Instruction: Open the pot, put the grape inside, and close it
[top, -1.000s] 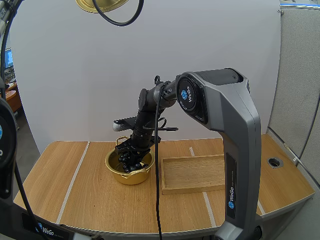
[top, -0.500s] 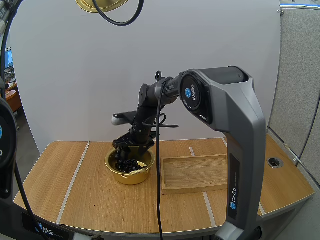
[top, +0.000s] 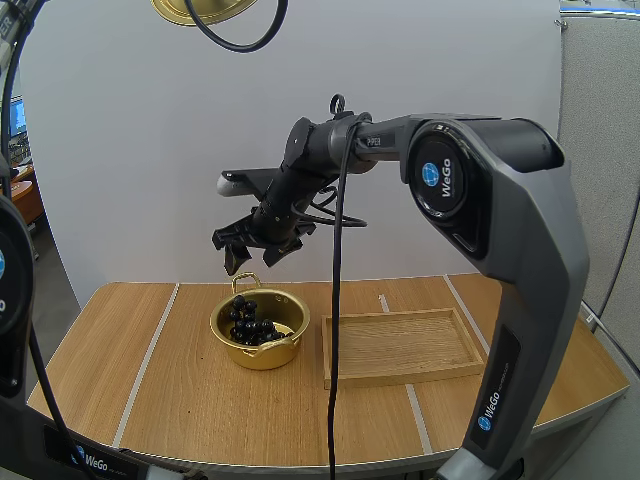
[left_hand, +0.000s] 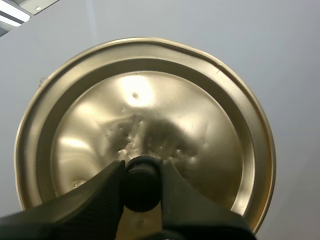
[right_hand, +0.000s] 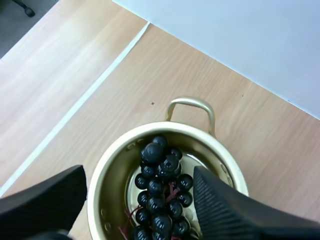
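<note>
The grapes (top: 252, 322) lie in the open pot (top: 262, 356), lower left of centre in the high view, so I judge the loading done and the closing in hand. My right gripper (top: 250, 258) hangs above the pot, fingers spread wide, empty. My left gripper (left_hand: 141, 170) pinches the black knob (left_hand: 141, 192) of the lid (left_hand: 210, 115), seemingly well above the pot, though the high view's top edge cuts it off. Next I should swing the right arm aside, then lower the lid squarely onto the rim.
</note>
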